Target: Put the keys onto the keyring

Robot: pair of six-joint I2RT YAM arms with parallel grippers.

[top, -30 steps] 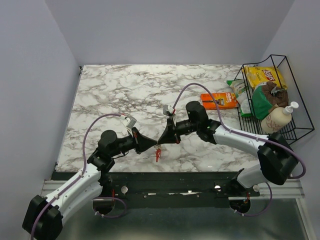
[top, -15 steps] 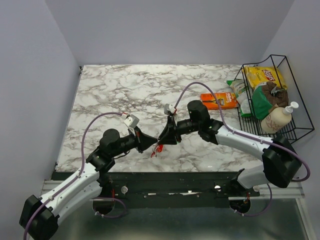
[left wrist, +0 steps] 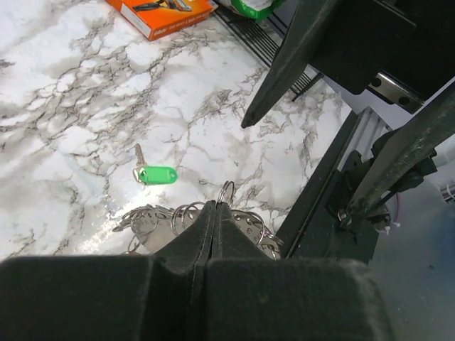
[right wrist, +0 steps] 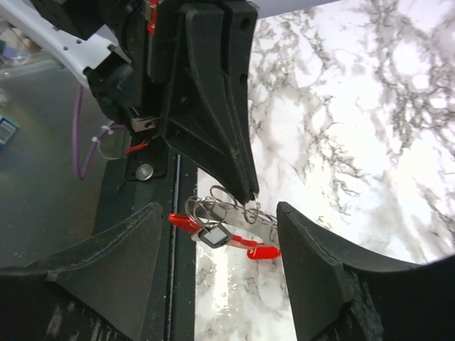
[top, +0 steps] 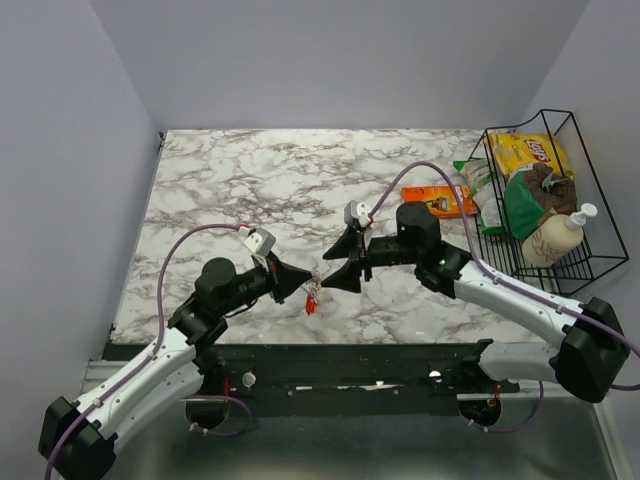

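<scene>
Right end effector has opened, backed off. L end effector pinched shut on thin metal keyring loop, red-headed keys dangling under its tip. Green-headed key lies beyond on marble counter, unthreaded. Risk: pinch is slim, ring may twist/slip when pushed.

Marble-patterned table, plain grey walls, black wire basket at right

The yellow chip bag in the wire basket reads "Lay's".
</scene>
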